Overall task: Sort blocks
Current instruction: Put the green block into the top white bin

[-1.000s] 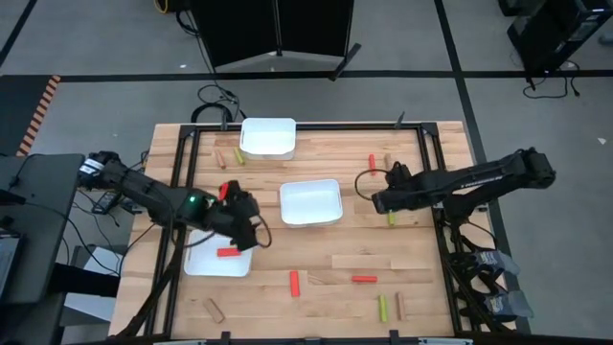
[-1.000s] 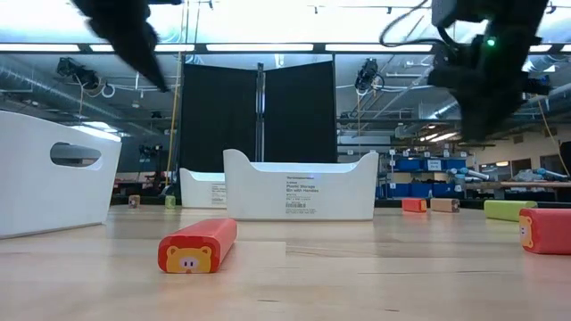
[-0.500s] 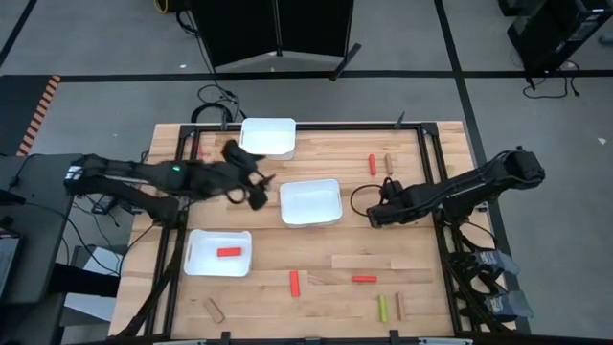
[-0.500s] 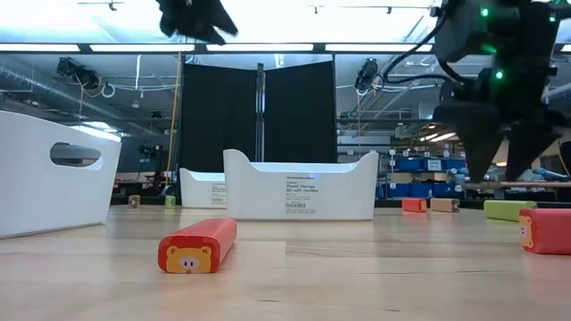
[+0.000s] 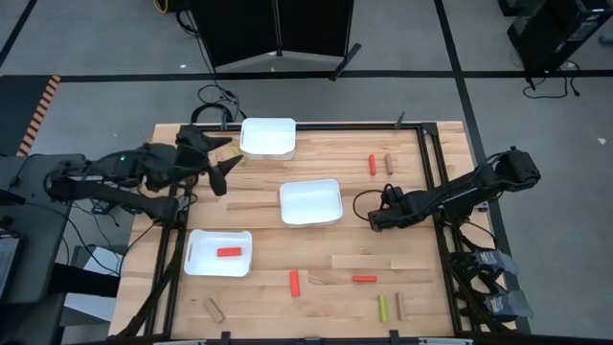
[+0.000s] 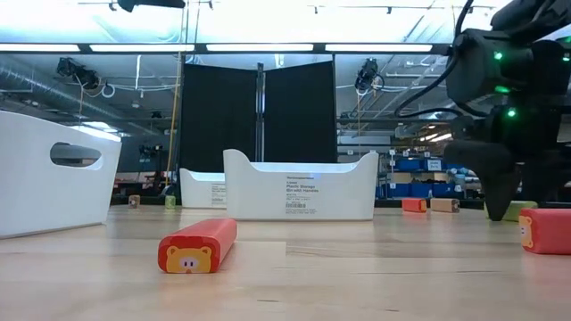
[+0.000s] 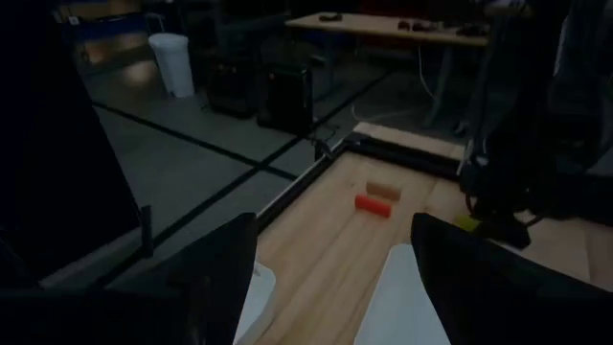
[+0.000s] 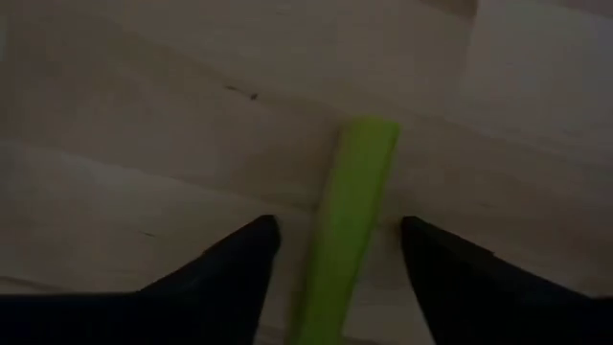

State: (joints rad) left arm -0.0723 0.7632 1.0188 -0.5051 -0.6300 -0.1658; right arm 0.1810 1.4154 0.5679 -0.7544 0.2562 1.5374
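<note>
My right gripper (image 5: 375,217) (image 8: 337,226) is low over the table's right side, open. Its fingers stand on either side of a yellow-green block (image 8: 350,230) that lies flat on the wood; whether they touch it does not show. My left gripper (image 5: 224,163) (image 7: 335,230) is open and empty, raised over the far left, beside the far white tray (image 5: 267,137). A red block (image 5: 228,252) lies in the near-left tray (image 5: 201,264). Other red (image 5: 295,282), (image 5: 363,279), yellow-green (image 5: 381,308) and tan (image 5: 399,306), (image 5: 213,309) blocks lie along the near edge.
A third white tray (image 5: 310,202) sits mid-table, left of my right gripper. A red block (image 5: 372,164) and a tan block (image 5: 388,162) lie near the far right. A black frame (image 5: 426,144) borders the table. Bare wood lies between the middle tray and the near blocks.
My left gripper rose from above the near-left tray and swung toward the far left, ending beside the far tray. My right gripper moved slightly toward the near edge and came down around the yellow-green block. The red block in the near-left tray stayed put.
</note>
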